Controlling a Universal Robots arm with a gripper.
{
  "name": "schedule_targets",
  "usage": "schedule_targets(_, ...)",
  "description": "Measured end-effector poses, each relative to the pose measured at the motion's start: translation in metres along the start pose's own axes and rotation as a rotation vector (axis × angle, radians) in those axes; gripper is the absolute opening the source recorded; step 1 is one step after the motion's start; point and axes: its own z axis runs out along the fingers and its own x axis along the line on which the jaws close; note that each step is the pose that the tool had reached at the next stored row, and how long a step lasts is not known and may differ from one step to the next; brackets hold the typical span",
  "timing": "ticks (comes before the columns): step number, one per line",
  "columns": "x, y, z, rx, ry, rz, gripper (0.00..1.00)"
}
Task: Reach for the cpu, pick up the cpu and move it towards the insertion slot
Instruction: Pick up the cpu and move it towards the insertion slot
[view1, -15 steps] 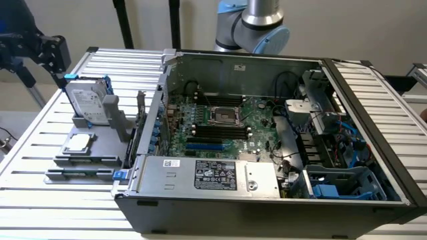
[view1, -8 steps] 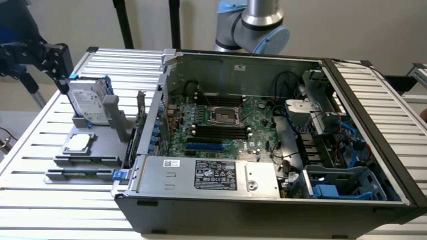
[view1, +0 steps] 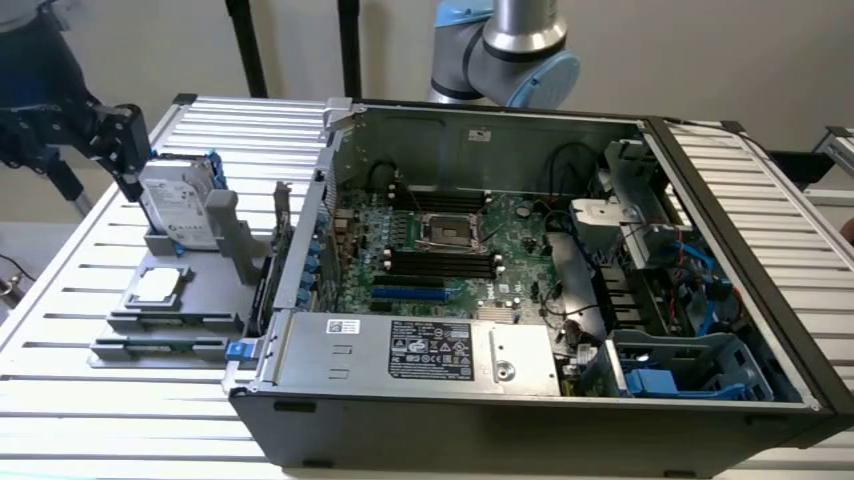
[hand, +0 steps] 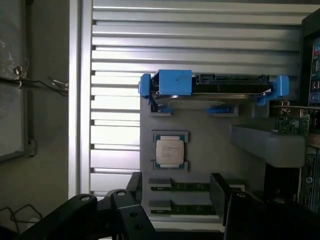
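Note:
The cpu (view1: 156, 285) (hand: 170, 151), a small square chip with a silver top, lies flat in a recess of the grey holder (view1: 200, 300) on the slatted table, at the exterior view's left. My gripper (view1: 127, 160) (hand: 177, 195) hangs above and behind the holder, near the upright hard drive, well apart from the cpu. Its black fingers (hand: 220, 192) stand wide open with nothing between them. The insertion slot (view1: 447, 232), a silver-framed square socket with a dark centre, sits on the green motherboard inside the open computer case.
A silver hard drive (view1: 180, 205) (hand: 215, 87) in a blue frame stands upright on the holder behind the cpu. Green memory sticks (hand: 185, 187) lie in the holder's front slots. The case wall (view1: 300, 240) rises between holder and motherboard. A power supply (view1: 427, 350) fills the case's front.

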Motion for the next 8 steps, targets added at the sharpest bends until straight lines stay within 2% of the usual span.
schedule_targets(8,0.000,-0.0030,0.0143,0.0000,0.0001,0.000,0.65)
